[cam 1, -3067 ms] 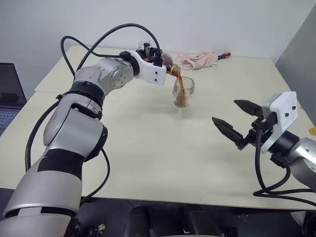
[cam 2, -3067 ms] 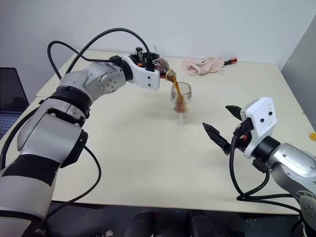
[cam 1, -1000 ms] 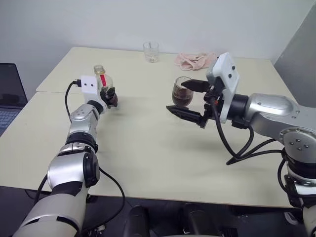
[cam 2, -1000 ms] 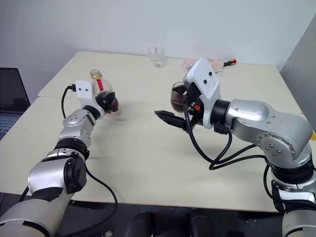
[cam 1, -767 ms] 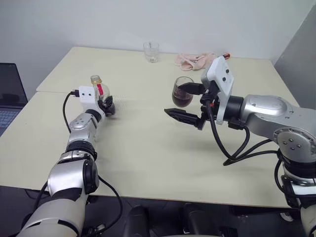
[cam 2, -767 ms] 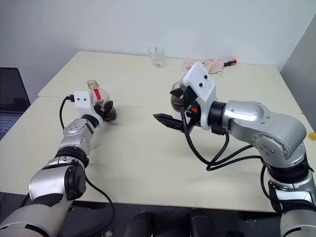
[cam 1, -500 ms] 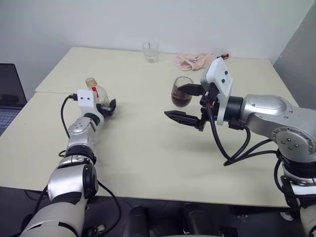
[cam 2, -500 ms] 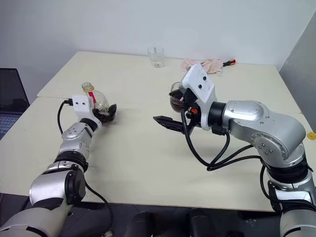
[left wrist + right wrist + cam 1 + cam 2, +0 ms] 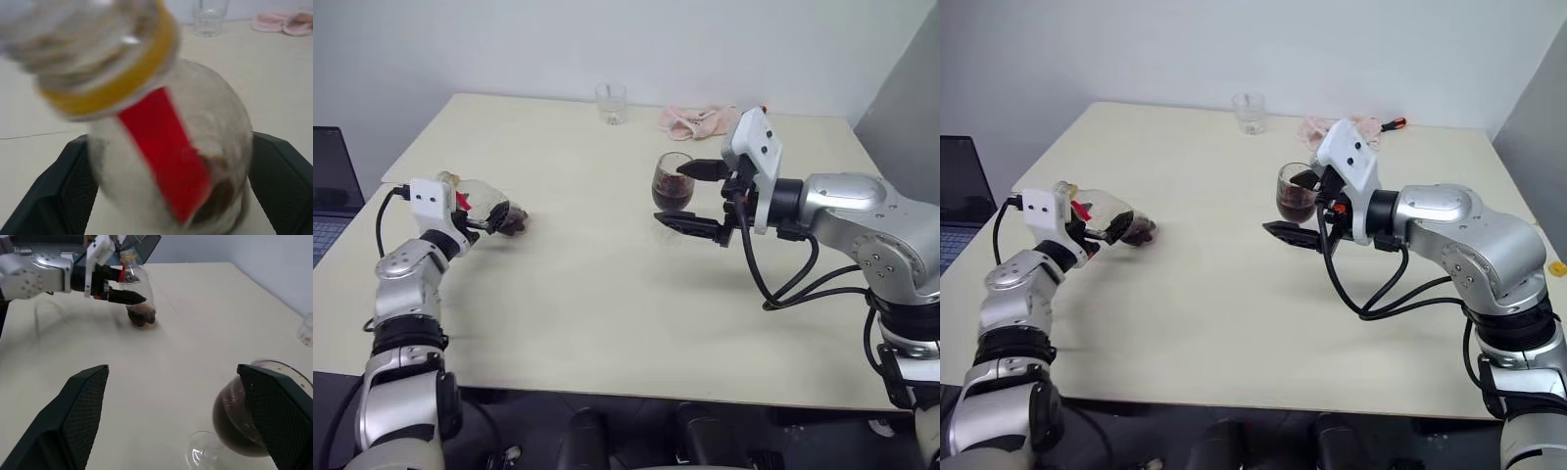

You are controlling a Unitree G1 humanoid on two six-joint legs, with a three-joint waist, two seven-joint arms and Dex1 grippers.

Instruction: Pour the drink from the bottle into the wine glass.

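The bottle (image 9: 481,203) leans far over to the left on the table, its yellow-ringed neck (image 9: 110,93) toward my left wrist, and a little dark drink (image 9: 512,221) sits in its base. My left gripper (image 9: 494,221) is open, one finger on each side of the bottle's body. The wine glass (image 9: 672,186) stands upright at mid-table, its bowl holding dark drink (image 9: 239,431). My right gripper (image 9: 172,369) is open and level beside the glass, which stands close to one finger (image 9: 274,416).
A short clear tumbler (image 9: 611,102), a pink cloth (image 9: 697,119) and a red-handled tool (image 9: 1395,123) lie along the table's far edge. A laptop (image 9: 328,186) sits off the table's left side. A grey panel (image 9: 911,108) stands at the right.
My left gripper has opened and drawn back to the left. The bottle, upright a moment ago, now leans over toward it. My right gripper has shifted slightly beside the glass.
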